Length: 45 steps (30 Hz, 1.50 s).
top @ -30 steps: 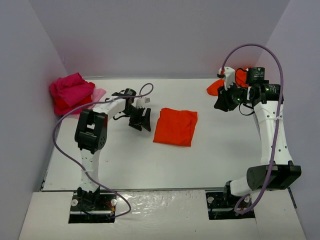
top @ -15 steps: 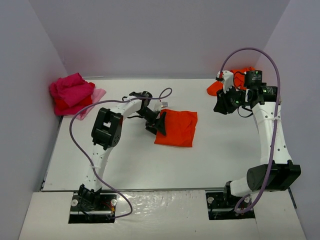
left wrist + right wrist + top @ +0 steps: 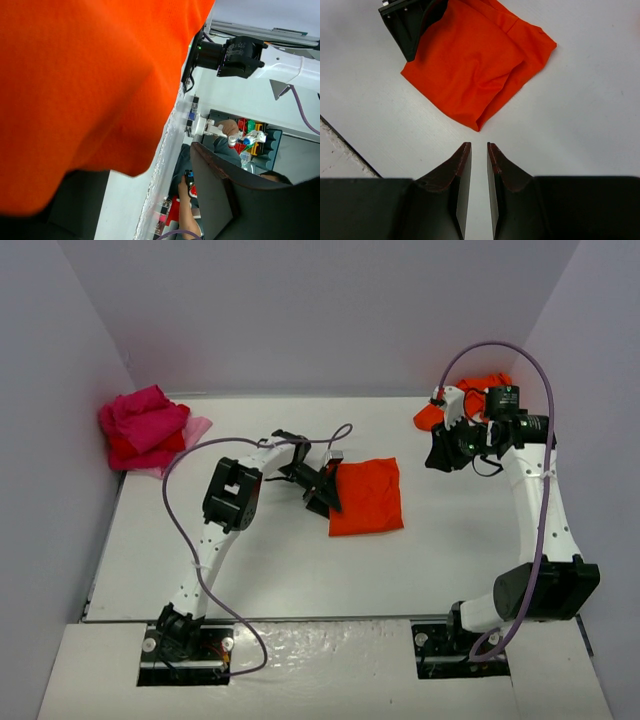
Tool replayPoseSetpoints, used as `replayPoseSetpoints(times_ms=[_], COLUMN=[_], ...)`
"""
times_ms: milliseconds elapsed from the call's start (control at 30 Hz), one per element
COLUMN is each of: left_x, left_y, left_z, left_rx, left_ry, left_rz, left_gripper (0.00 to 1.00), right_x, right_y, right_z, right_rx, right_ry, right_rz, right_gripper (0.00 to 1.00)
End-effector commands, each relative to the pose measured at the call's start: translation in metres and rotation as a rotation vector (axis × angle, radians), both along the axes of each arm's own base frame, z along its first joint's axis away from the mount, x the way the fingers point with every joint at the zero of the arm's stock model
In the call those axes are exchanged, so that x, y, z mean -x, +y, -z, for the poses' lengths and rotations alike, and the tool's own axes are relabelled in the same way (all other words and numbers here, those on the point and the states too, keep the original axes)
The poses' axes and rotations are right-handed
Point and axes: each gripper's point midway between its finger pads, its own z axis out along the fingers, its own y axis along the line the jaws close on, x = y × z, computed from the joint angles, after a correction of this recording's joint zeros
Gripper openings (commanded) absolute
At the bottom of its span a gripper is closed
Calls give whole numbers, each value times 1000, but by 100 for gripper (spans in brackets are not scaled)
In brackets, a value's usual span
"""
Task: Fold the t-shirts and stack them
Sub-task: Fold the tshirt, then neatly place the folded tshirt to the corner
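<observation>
A folded orange-red t-shirt [image 3: 370,497] lies mid-table; it shows in the right wrist view [image 3: 475,65] and fills the upper left of the left wrist view [image 3: 75,75]. My left gripper [image 3: 324,490] is pressed low against the shirt's left edge, jaws open, with the cloth lapping over one finger [image 3: 405,25]. My right gripper [image 3: 442,447] hangs above the table to the right of the shirt. Its jaws [image 3: 479,146] are only narrowly open, with nothing between them. A heap of magenta and red t-shirts [image 3: 145,425] sits at the far left.
A crumpled orange t-shirt [image 3: 430,417] lies at the back right, partly behind the right arm [image 3: 540,500]. A pale pink cloth [image 3: 196,428] pokes out beside the heap. Walls enclose the table's back and sides. The left arm's purple cable [image 3: 185,530] loops over the table.
My left gripper has swept right to the folded shirt's left edge and shoved it. The shirt has slid right and turned a little. The right arm has barely moved.
</observation>
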Motion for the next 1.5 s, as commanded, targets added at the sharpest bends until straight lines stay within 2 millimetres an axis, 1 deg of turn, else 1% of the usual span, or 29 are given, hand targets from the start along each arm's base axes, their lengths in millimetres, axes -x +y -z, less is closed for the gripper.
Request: replayPoseSetpoints(times_ms=[0, 33, 67, 200, 267, 300, 333, 433, 533, 567, 600, 667, 700, 733, 767, 800, 833, 900, 933, 1000, 1033, 1133, 1167, 1233, 1333, 1467], left_x=[1, -2, -4, -13, -18, -22, -25, -33, -50, -55, -64, -85, -92, -111, -117, -119, -127, -149, -157, -167, -169, -169, -169, -175, -178, -184], left_y=[-11, -15, -18, -24, -24, -23, -23, -21, -17, -13, -6, 13, 26, 43, 54, 68, 89, 138, 151, 199, 214, 250, 257, 283, 321, 362], left_z=[45, 46, 47, 54, 57, 59, 60, 53, 38, 31, 18, -11, -24, -44, -60, -63, -71, -99, -113, -125, -130, -152, -156, -170, -181, -197], left_rx=[-64, -58, -69, -124, -164, -184, -200, -235, -260, -275, -296, -335, -360, -380, -390, -410, -435, -488, -497, -558, -574, -619, -624, -670, -726, -767], left_ry=[-111, -123, -122, -158, -198, -219, -237, -290, -399, -441, -489, -607, -637, -712, -748, -747, -754, -807, -849, -863, -872, -917, -920, -951, -969, -1008], left_rz=[49, 43, 34, 8, 0, -8, -17, -35, -63, -70, -94, -122, -131, -162, -161, -161, -178, -236, -260, -317, -336, -388, -401, -461, -523, -615], left_gripper=[54, 53, 48, 17, 4, 1, 0, 0, 0, 0, 0, 0, 0, 0, 0, 0, 0, 0, 0, 0, 0, 0, 0, 0, 0, 0], right_x=[-6, -6, -6, -7, -6, -6, -6, -5, -3, -3, -2, 0, 0, 1, 0, 1, 1, 0, 1, 1, 1, 2, 3, 4, 6, 8], right_y=[3, 4, 5, 5, 5, 5, 5, 6, 5, 5, 4, 3, 3, 3, 3, 3, 4, 5, 6, 8, 9, 11, 12, 13, 15, 16], right_z=[-4, -3, -3, -3, -3, -3, -4, -4, -4, -5, -6, -8, -9, -11, -13, -15, -16, -17, -17, -16, -16, -16, -16, -17, -18, -20], right_rx=[-31, -36, -39, -43, -43, -43, -44, -46, -40, -38, -35, -27, -26, -24, -23, -25, -27, -30, -34, -43, -48, -54, -60, -65, -71, -70], right_ry=[-21, -20, -19, -16, -18, -19, -20, -22, -26, -30, -35, -43, -48, -55, -62, -67, -70, -78, -78, -79, -77, -86, -84, -87, -92, -107], right_rz=[-3, -5, -7, -4, -4, -5, -6, -7, -4, -3, -1, 5, 4, 3, 2, 0, -4, -14, -23, -34, -40, -57, -62, -69, -77, -88], right_gripper=[17, 17, 17, 17, 17, 17, 17, 17, 17, 17, 17, 17, 17, 17, 17, 17, 17, 17, 17, 17, 17, 17, 17, 17, 17, 17])
